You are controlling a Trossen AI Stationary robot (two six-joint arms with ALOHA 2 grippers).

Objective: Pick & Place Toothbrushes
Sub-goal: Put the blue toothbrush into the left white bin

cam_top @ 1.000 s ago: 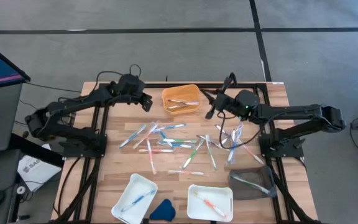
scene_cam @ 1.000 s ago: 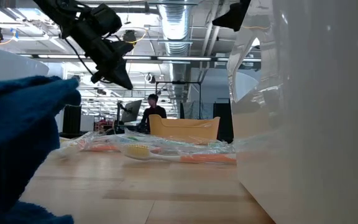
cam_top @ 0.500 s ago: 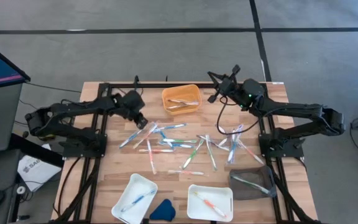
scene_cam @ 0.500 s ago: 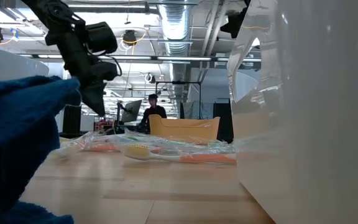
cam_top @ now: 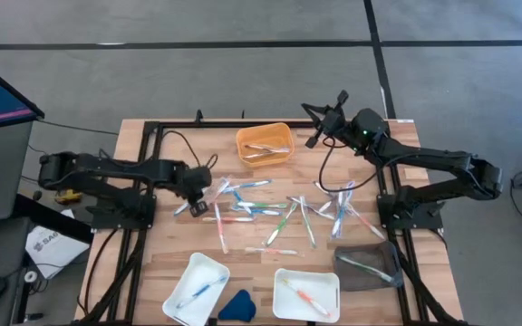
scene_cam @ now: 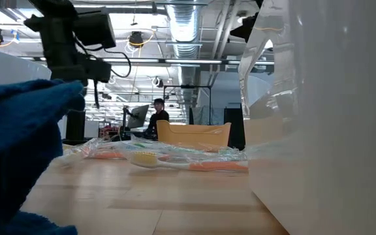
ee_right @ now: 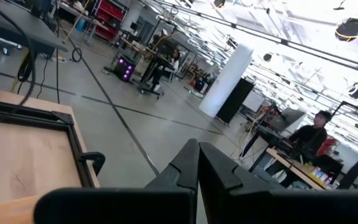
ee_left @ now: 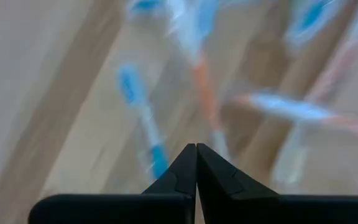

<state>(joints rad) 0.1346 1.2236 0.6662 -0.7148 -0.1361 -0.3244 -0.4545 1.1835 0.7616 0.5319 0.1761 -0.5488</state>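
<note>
Several toothbrushes (cam_top: 261,210) in blue, green, orange and white lie scattered flat on the middle of the wooden table. My left gripper (cam_top: 199,187) is shut and points steeply down over the left end of that scatter. In the left wrist view its tips (ee_left: 196,148) stand above a blue toothbrush (ee_left: 143,118) and an orange one (ee_left: 207,102). My right gripper (cam_top: 319,127) is shut and held level and high near the far edge, right of the orange tray (cam_top: 263,145). Its wrist view (ee_right: 197,145) looks out into the room.
Two white trays (cam_top: 198,281) (cam_top: 306,292) and a grey tray (cam_top: 367,265) stand along the near edge, each with a toothbrush inside. A dark-blue cloth (cam_top: 236,305) lies between the white trays. The orange tray holds a few toothbrushes. A person (scene_cam: 158,117) sits far behind the table.
My left gripper has swung from the far edge, left of the orange tray, toward the near edge and down over the left end of the scattered toothbrushes. It has tipped from slanting to pointing steeply down. My right gripper has drawn back toward the far edge. No toothbrush has moved.
</note>
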